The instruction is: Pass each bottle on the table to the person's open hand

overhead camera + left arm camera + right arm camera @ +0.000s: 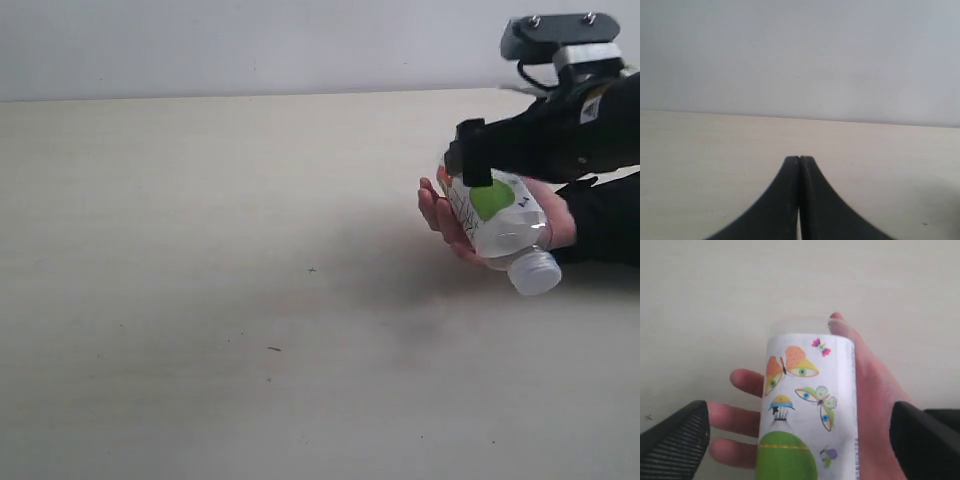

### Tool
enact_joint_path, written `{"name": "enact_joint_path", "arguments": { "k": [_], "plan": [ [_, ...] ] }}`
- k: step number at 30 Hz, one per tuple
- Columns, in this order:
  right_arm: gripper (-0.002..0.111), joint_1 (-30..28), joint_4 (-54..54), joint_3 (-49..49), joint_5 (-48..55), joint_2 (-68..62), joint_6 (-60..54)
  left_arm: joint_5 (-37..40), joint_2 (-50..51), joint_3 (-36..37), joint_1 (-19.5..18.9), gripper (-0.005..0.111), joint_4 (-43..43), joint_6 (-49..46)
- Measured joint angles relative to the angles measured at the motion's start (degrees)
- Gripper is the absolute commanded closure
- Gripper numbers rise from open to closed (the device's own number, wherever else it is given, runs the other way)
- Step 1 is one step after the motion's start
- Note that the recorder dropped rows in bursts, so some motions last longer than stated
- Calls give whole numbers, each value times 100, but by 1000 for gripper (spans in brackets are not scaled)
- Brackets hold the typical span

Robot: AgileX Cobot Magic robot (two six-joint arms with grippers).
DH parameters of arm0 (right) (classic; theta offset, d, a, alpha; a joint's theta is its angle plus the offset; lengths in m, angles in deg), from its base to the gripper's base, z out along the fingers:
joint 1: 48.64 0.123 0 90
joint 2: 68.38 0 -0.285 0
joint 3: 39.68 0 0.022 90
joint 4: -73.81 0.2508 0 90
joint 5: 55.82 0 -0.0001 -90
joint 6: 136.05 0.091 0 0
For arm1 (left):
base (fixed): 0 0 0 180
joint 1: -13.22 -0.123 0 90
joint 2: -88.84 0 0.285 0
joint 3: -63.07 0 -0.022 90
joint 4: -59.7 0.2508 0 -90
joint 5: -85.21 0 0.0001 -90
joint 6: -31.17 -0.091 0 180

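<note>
One white-capped bottle (500, 215) with a green-and-white butterfly label (810, 390) lies on its side across the person's open hand (440, 212), cap toward the camera in the exterior view. My right gripper (478, 160) is open and straddles the bottle. Its fingers (685, 437) stand off to either side of the bottle and the palm (880, 405). My left gripper (799, 160) is shut on nothing above bare table (700, 150) and is out of the exterior view. No other bottle shows in any view.
The pale wood-grain table (200, 250) stretches left of the hand, with a few dark specks (273, 349). The person's black sleeve (605, 220) lies at the right edge under my right arm. A plain grey wall stands behind the table.
</note>
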Motion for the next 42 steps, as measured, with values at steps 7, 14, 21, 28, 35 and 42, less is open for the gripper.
{"name": "enact_joint_path", "arguments": {
  "k": [7, 14, 21, 28, 35, 42],
  "plan": [
    [104, 0, 0, -29, 935, 2096, -202, 0, 0, 0, 0, 107, 0, 0],
    [108, 0, 744, -1236, 1302, 4021, -898, 0, 0, 0, 0, 107, 0, 0],
    [108, 0, 3150, -2153, 1338, 6080, -2538, 0, 0, 0, 0, 107, 0, 0],
    [108, 0, 3872, -2708, 1344, 7368, -3091, 0, 0, 0, 0, 107, 0, 0],
    [108, 0, 4266, -2807, 1233, 7610, -2848, 0, 0, 0, 0, 107, 0, 0],
    [108, 0, 4342, -2807, 1219, 7610, -2769, 0, 0, 0, 0, 107, 0, 0]
  ]
}}
